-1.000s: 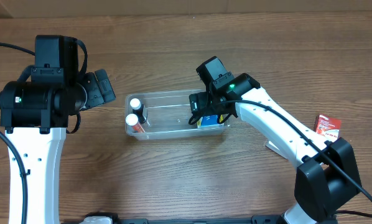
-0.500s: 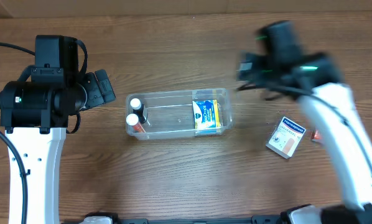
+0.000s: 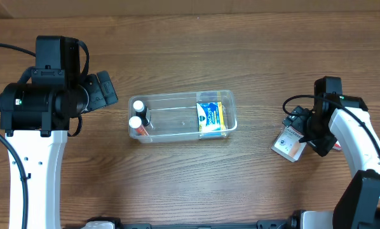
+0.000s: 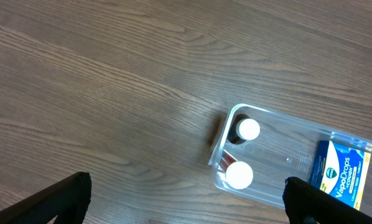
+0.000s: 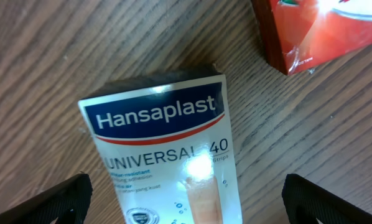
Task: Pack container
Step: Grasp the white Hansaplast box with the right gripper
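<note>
The clear plastic container (image 3: 231, 126) lies mid-table and holds two white-capped bottles (image 3: 136, 114) at its left end and a blue and yellow box (image 3: 210, 118) at its right end. It also shows in the left wrist view (image 4: 279, 190). My right gripper (image 3: 307, 135) is open just above a white Hansaplast box (image 3: 288, 144) lying flat on the table; in the right wrist view the box (image 5: 167, 155) lies between the spread fingers (image 5: 186, 199). A red box (image 5: 310, 31) lies beside it. My left gripper (image 4: 186, 199) is open and empty, left of the container.
The wooden table (image 3: 190, 57) carries everything. The red box is mostly hidden under my right arm (image 3: 358, 137) in the overhead view. The left arm (image 3: 44, 102) stands at the left side.
My right arm has left the container, where the blue and yellow box now lies, and swung right and down over the Hansaplast box. The left arm has not moved.
</note>
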`<move>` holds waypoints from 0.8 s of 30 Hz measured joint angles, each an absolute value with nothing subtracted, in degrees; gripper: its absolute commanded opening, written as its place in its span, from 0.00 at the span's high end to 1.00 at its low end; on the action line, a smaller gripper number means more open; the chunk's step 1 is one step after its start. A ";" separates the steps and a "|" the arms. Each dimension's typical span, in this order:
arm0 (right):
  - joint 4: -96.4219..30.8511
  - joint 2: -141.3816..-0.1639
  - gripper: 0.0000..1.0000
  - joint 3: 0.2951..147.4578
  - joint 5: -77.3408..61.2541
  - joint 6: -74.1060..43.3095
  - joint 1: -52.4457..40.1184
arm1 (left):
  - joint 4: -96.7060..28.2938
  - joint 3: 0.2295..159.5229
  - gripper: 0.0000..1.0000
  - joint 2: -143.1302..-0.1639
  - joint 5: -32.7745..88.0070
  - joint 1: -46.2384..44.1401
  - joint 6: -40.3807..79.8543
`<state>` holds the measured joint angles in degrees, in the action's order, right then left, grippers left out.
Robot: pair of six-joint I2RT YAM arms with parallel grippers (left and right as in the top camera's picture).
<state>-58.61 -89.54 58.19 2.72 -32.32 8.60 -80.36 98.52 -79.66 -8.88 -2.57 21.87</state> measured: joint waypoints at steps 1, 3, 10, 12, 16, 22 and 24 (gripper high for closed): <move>-57.82 -89.58 0.00 57.54 2.76 -31.94 8.60 | -80.38 98.52 0.00 -79.66 -8.88 -2.57 21.87; -56.23 -89.65 0.00 56.40 2.74 -31.44 8.60 | -80.34 98.52 0.00 -79.66 -8.86 -2.57 21.87; -54.19 -90.50 0.00 54.72 1.67 -27.75 8.60 | -80.36 98.52 0.00 -79.66 -8.86 -2.57 21.87; -54.22 -90.50 0.00 54.72 1.63 -27.05 8.60 | -80.36 98.52 0.00 -79.66 -8.86 -2.57 21.87; -50.68 -90.50 0.00 52.21 1.21 -26.70 8.60 | -80.36 98.52 0.00 -79.66 -8.86 -2.57 21.87; -49.52 -90.50 0.16 50.13 0.86 -26.55 8.60 | -80.36 98.52 0.00 -79.66 -8.86 -2.57 21.87; -49.54 -90.50 0.22 50.13 0.86 -26.35 8.60 | -80.38 98.52 0.00 -79.66 -8.86 -2.57 21.87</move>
